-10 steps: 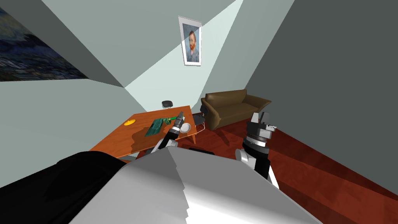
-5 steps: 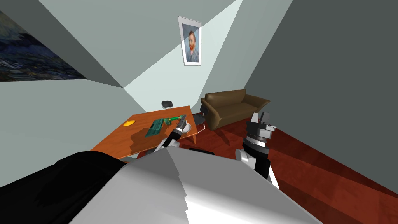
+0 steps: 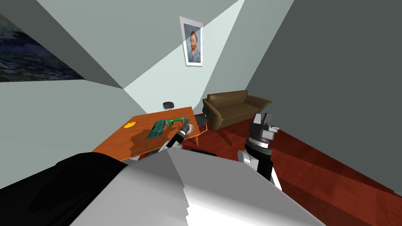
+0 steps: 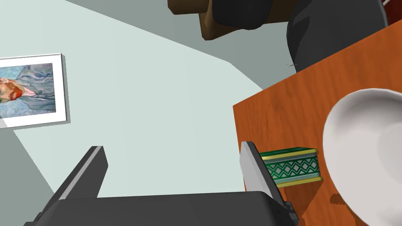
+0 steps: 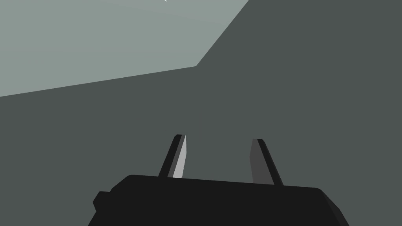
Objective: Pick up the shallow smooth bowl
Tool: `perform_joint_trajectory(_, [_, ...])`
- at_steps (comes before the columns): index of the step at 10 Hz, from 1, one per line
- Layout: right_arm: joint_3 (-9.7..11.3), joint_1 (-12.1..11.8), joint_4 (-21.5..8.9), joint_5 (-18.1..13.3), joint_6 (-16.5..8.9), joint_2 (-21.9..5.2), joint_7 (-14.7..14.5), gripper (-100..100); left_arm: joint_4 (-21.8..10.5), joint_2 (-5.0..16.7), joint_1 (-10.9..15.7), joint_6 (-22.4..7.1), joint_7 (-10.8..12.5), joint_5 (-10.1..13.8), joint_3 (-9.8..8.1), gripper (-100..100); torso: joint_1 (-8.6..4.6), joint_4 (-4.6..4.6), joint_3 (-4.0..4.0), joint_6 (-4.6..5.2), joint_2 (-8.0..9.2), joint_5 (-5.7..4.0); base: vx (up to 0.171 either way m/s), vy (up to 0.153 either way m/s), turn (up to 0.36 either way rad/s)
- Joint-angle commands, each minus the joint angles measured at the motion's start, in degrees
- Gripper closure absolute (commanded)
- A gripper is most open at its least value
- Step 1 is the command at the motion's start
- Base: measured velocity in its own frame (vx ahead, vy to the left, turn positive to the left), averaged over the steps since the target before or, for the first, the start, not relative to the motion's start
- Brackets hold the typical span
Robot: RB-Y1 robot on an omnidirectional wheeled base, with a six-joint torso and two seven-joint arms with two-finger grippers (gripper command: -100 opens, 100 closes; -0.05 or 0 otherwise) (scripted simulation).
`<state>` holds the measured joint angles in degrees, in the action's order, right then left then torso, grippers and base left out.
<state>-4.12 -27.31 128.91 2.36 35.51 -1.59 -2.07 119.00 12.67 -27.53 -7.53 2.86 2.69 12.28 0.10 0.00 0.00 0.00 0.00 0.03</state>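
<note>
Left claw (image 4: 171,146), spread and empty, has been lowered toward the corner of the orange-brown wooden counter (image 4: 282,110), just beside the shallow smooth white bowl (image 4: 365,157) resting there, which is not yet straddled.

This was a living room in a home: a brown sofa (image 3: 237,108) stood right of centre against grey walls, with a framed portrait (image 3: 192,41) hung at the top centre and a dark landscape painting (image 3: 31,59) at the upper left. Left of centre, a wooden table (image 3: 117,143) with a dark chair (image 3: 168,104) at its far end bore a white bowl (image 3: 189,128), and a dark red plank floor (image 3: 322,164) spread across the lower right
</note>
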Motion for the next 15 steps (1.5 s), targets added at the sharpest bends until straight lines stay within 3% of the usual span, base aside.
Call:
perform_joint_trajectory(1, [0.0,0.0,0.0,0.0,0.0,0.0,0.0,0,-1.41,0.06,0.69,-1.74,0.51,0.17,0.23,-100,0.0,0.0,0.0,0.0,0.0,0.0,-0.002,0.021,-0.017])
perform_joint_trajectory(6, [0.0,0.0,0.0,0.0,0.0,0.0,0.0,0,-6.91,1.29,2.76,-10.39,3.93,1.91,1.43,-100,-0.01,-0.01,-0.01,-0.01,-0.02,-0.01,-0.002,0.023,-0.024])
perform_joint_trajectory(10, [0.0,0.0,0.0,0.0,0.0,0.0,0.0,0,-9.62,1.91,3.99,-15.16,5.36,2.94,1.42,-100,-0.06,-0.01,-0.02,-0.01,-0.03,-0.02,0.002,0.011,-0.015])
perform_joint_trajectory(15, [0.0,0.0,0.0,0.0,0.0,0.0,0.0,0,-15.95,3.33,7.43,-23.99,8.04,5.81,-0.21,-100,-0.12,-0.01,-0.04,-0.01,-0.08,-0.03,0.01,-0.002,-0.015])
